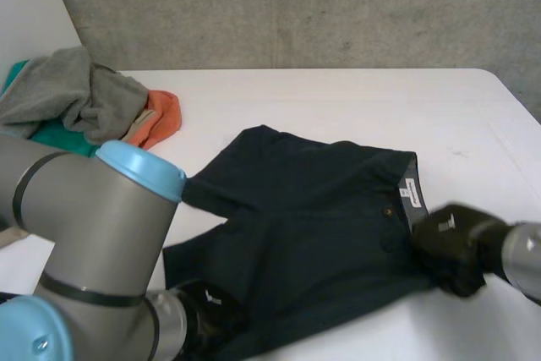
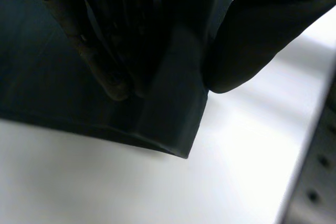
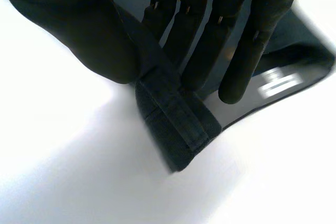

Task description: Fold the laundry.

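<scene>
Shorts [image 1: 313, 234], one dark pair, pinched by left hand [image 2: 252, 35] and right hand [image 1: 452, 247].

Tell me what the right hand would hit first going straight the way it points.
The dark garment, most likely: the right hand pinches its waistband and points across the cloth.
</scene>
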Action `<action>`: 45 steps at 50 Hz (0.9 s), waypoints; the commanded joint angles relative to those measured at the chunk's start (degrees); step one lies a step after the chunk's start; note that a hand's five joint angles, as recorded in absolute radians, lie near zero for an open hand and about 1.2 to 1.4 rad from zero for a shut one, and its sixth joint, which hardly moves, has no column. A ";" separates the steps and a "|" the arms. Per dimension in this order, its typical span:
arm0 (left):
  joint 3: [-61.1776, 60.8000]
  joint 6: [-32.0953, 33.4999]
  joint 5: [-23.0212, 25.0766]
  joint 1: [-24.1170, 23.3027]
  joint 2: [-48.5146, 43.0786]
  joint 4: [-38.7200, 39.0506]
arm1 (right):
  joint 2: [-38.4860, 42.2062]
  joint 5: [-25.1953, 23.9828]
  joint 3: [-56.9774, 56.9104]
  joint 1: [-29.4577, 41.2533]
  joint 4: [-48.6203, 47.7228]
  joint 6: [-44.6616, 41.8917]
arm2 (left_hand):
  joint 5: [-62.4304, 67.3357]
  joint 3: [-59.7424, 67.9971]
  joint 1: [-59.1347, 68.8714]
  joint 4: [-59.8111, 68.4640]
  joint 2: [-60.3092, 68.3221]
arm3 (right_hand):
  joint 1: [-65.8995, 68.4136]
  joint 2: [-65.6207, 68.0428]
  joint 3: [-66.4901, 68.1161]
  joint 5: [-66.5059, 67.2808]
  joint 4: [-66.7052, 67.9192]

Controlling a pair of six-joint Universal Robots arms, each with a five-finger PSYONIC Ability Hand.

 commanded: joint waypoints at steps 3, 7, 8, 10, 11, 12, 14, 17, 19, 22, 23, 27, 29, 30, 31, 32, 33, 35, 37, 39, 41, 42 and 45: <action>1.90 13.52 -9.52 0.19 1.46 0.77 | 4.09 -0.30 -0.12 -1.86 3.82 -13.62 | 13.26 12.19 13.01 11.68 11.74 | 16.04 11.60 11.16 11.34 11.19; 10.95 13.44 -15.52 0.54 -1.43 5.08 | 6.38 1.28 -3.10 0.16 -3.92 -4.91 | 13.26 12.19 13.01 11.68 11.74 | 16.04 11.60 11.16 11.34 11.19; 13.16 13.52 -16.06 0.63 -2.32 5.96 | 7.17 1.72 -4.50 1.04 -7.33 -2.11 | 13.26 12.19 13.01 11.68 11.74 | 16.04 11.60 11.16 11.34 11.19; 17.64 13.96 -16.24 0.80 -4.51 7.72 | 7.87 1.98 -5.83 1.92 -10.33 0.45 | 13.26 12.19 13.01 11.68 11.74 | 16.04 11.60 11.16 11.34 11.19; 22.71 14.40 -16.06 1.24 -6.87 9.73 | 8.49 2.25 -7.23 2.71 -13.57 2.55 | 13.26 12.19 13.01 11.68 11.74 | 16.04 11.60 11.16 11.34 11.19; 25.37 14.75 -16.06 1.42 -8.29 10.62 | 8.84 2.42 -7.94 3.06 -15.51 3.79 | 13.26 12.19 13.01 11.68 11.74 | 16.04 11.60 11.16 11.34 11.19; 30.91 15.63 -15.97 1.77 -11.19 12.55 | 9.63 2.86 -9.43 3.68 -19.29 5.99 | 13.26 12.19 13.01 11.68 11.74 | 16.04 11.60 11.16 11.34 11.19; 42.51 18.88 -15.89 2.47 -18.21 16.16 | 12.44 5.14 -12.07 5.00 -29.30 10.82 | 13.26 12.19 13.01 11.68 11.74 | 16.04 11.60 11.16 11.34 11.19; 51.53 21.85 -16.15 2.56 -24.34 18.26 | 14.80 7.59 -13.82 6.13 -36.23 13.46 | 13.26 12.19 13.01 11.68 11.74 | 16.04 11.60 11.16 11.34 11.19; 60.09 24.50 -16.41 2.74 -30.43 20.29 | 17.97 10.42 -15.32 7.46 -43.98 14.96 | 13.26 12.19 13.01 11.68 11.74 | 16.04 11.60 11.16 11.34 11.19; 65.16 25.73 -16.67 2.83 -33.84 21.43 | 20.77 11.99 -16.54 7.98 -49.32 14.88 | 13.26 12.19 13.01 11.68 11.74 | 16.04 11.60 11.16 11.34 11.19; 73.91 26.80 -16.15 2.21 -39.76 22.23 | 27.80 15.77 -19.19 9.21 -59.27 12.61 | 13.26 12.19 13.01 11.68 11.74 | 3.69 -0.74 -1.19 -1.01 -1.15; 74.88 26.62 -15.71 1.51 -40.55 22.14 | 29.84 17.18 -20.07 9.92 -61.58 11.11 | -30.05 -31.12 -30.30 -31.64 -31.57 | -50.81 -55.24 -55.69 -55.51 -55.65; 74.45 26.53 -15.80 0.64 -40.30 22.23 | 30.55 17.80 -20.25 10.18 -62.37 10.14 | -56.74 -57.81 -56.99 -58.32 -58.26 | -53.96 -58.40 -58.84 -58.66 -58.81; 74.01 26.36 -15.89 0.28 -39.95 22.32 | 31.08 19.02 -20.25 10.53 -63.16 8.39 | -56.74 -57.81 -56.99 -58.32 -58.26 | -53.96 -58.40 -58.84 -58.66 -58.81; 73.48 26.18 -15.97 -0.07 -39.33 22.49 | 30.99 19.56 -20.07 10.54 -63.43 7.51 | -56.74 -57.81 -56.99 -58.32 -58.26 | -53.96 -58.40 -58.84 -58.66 -58.81; 72.61 25.83 -16.15 -0.25 -38.54 22.67 | 30.73 19.83 -19.72 10.80 -63.43 7.06 | -56.74 -57.81 -56.99 -58.32 -58.26 | -53.96 -58.40 -58.84 -58.66 -58.81; 69.01 24.52 -16.68 -0.42 -35.21 23.63 | 29.24 20.53 -18.32 10.98 -63.35 8.11 | -56.74 -57.81 -56.99 -58.32 -58.26 | -53.96 -58.40 -58.84 -58.66 -58.81; 64.28 22.77 -16.68 -0.42 -31.62 25.56 | 25.83 20.36 -16.31 10.98 -62.56 10.56 | -56.74 -57.81 -56.99 -58.32 -58.26 | -53.96 -58.40 -58.84 -58.66 -58.81; 60.75 21.27 -16.59 -0.42 -29.06 27.58 | 22.75 19.92 -14.63 10.80 -60.63 12.76 | -56.74 -57.81 -56.99 -58.32 -58.26 | -53.96 -58.40 -58.84 -58.66 -58.81; 55.15 19.34 -16.59 -0.42 -25.38 30.30 | 17.84 18.26 -12.44 10.63 -54.25 16.09 | -56.74 -57.81 -56.99 -58.32 -58.26 | -53.96 -58.40 -58.84 -58.66 -58.81; 53.28 18.72 -16.59 -0.42 -24.05 31.19 | 16.59 17.20 -11.90 10.36 -51.25 17.07 | -56.74 -57.81 -56.99 -58.32 -58.26 | -53.96 -58.40 -58.84 -58.66 -58.81; 46.00 16.44 -15.98 -0.42 -19.66 34.00 | 12.55 12.12 -11.02 8.35 -37.23 20.58 | -56.74 -57.81 -56.99 -58.32 -58.26 | -53.96 -58.40 -58.84 -58.66 -58.81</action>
